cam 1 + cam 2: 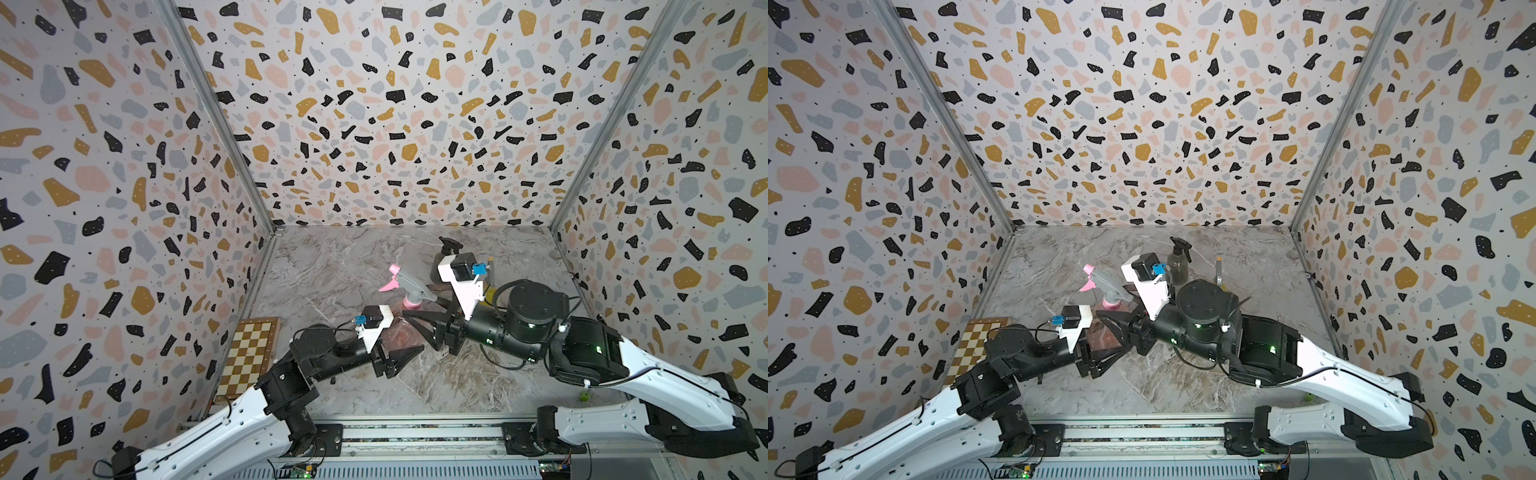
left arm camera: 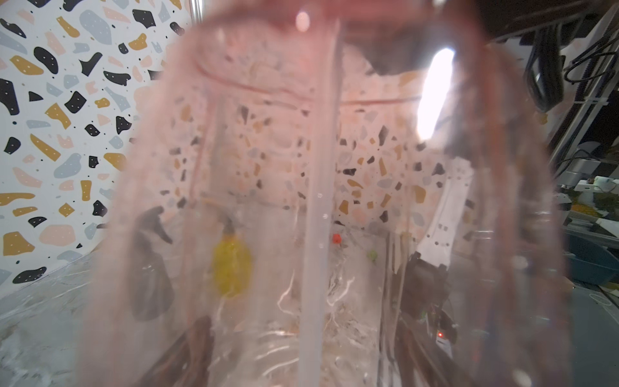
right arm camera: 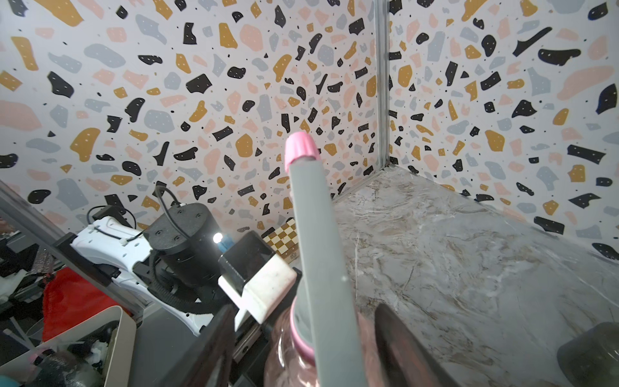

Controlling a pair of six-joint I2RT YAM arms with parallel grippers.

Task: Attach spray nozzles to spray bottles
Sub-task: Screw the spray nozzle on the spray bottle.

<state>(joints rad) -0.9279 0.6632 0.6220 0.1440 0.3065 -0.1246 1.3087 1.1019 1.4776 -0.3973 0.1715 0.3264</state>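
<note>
The left gripper (image 1: pixel 405 358) is clamped on the translucent pink plastic bottle (image 2: pixel 268 160), which stands upright with the pink-and-grey trigger spray nozzle (image 1: pixel 409 286) sitting on its neck. The right gripper (image 1: pixel 411 322) has its jaws parted either side of the bottle's shoulder. Behind, the smoky dark-grey conical bottle (image 1: pixel 1177 268) wears an all-black nozzle (image 1: pixel 1180 245) — the round yellow bottle (image 2: pixel 231 264) stands beside it
</note>
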